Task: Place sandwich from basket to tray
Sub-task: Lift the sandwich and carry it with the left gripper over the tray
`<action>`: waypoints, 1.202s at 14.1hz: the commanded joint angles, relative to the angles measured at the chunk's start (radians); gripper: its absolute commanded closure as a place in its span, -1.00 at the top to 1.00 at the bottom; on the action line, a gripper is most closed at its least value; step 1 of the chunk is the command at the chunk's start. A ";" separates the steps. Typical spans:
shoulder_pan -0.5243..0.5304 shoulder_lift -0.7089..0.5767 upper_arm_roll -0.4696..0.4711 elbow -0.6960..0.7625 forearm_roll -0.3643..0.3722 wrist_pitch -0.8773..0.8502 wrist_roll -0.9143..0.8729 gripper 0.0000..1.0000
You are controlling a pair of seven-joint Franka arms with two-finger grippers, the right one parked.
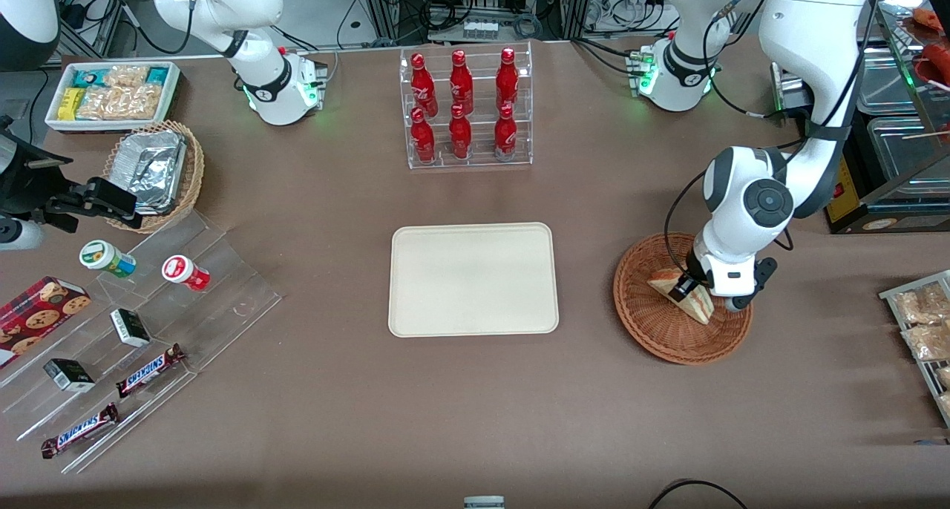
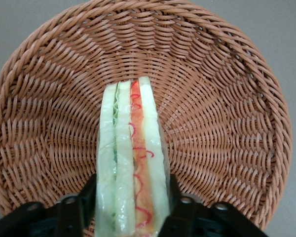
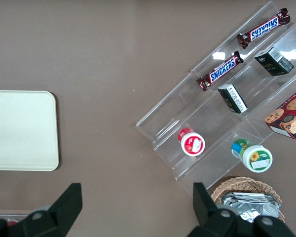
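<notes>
The sandwich [image 1: 684, 292], a pale bread wedge with pink-red and green filling, stands on edge in the reddish-brown wicker basket [image 1: 653, 327] toward the working arm's end of the table. My left gripper [image 1: 694, 290] is down in the basket, shut on the sandwich. In the left wrist view the two black fingers [image 2: 81, 205] press both bread faces of the sandwich [image 2: 133, 163], with the basket's weave [image 2: 217, 113] all around it. The cream tray [image 1: 473, 279] lies flat in the middle of the table and also shows in the right wrist view [image 3: 19, 131].
A clear rack of red bottles [image 1: 466, 108] stands farther from the front camera than the tray. A clear stepped stand with snacks [image 1: 126, 331], a tan basket of foil trays [image 1: 152, 171] and a white snack bin [image 1: 111, 93] lie toward the parked arm's end.
</notes>
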 commanded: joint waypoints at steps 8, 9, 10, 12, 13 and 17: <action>-0.041 -0.142 -0.045 0.277 0.042 -0.580 0.122 -1.00; -0.071 -0.135 -0.065 0.340 0.042 -0.631 0.114 -1.00; -0.111 -0.128 -0.073 0.378 0.042 -0.650 0.120 -1.00; -0.218 -0.098 -0.073 0.432 0.048 -0.647 0.125 -1.00; -0.264 -0.058 -0.073 0.478 0.062 -0.648 0.124 -1.00; -0.424 0.132 -0.073 0.609 0.133 -0.622 0.125 -1.00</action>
